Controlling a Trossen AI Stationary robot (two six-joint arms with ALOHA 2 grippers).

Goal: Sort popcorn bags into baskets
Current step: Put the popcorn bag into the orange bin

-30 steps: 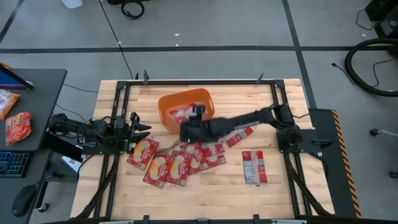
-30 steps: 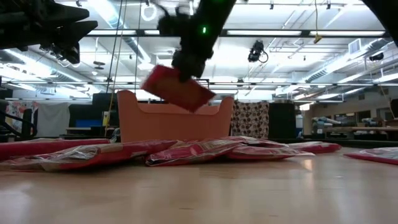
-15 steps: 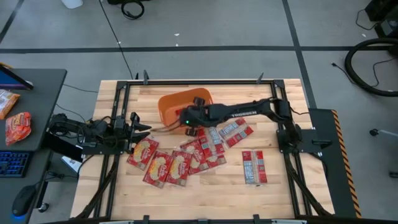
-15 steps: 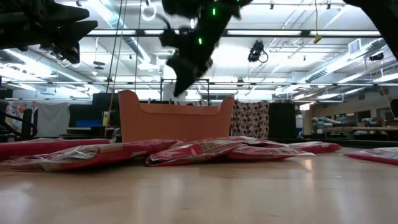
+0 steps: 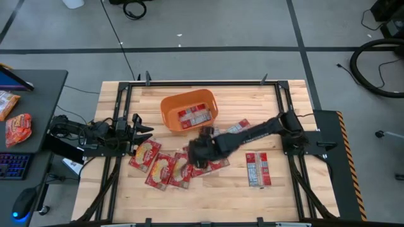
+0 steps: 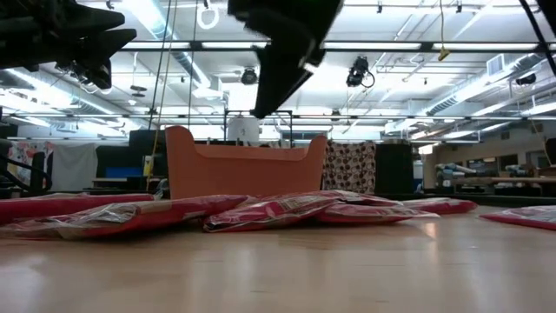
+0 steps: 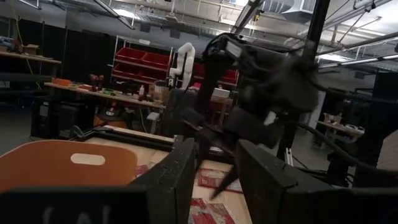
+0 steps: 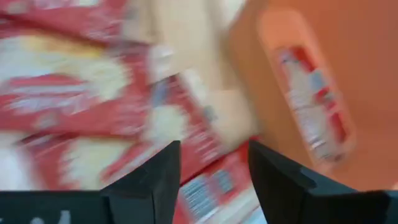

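The high and right wrist views show a flat red popcorn bag (image 5: 192, 117) lying inside the rounded orange plastic basket (image 5: 170, 107); the low view sees just the basket's wall. The right pincer (image 5: 197, 153) hovers spread and empty over the glossy red packets (image 5: 165, 167) fanned across the wooden tabletop (image 5: 214, 195). The left pincer (image 5: 142, 132) waits parted at the left edge, holding nothing.

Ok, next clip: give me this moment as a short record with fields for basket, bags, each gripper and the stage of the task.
basket: orange basket at the far middle of the table, a popcorn bag lying inside it
loose bags: cluster of red popcorn bags on the wood in front of the basket, one more apart on the right
right gripper: open, empty, above the cluster
left gripper: open, empty, waiting at the table's left edge
stage: bags remain to be sorted
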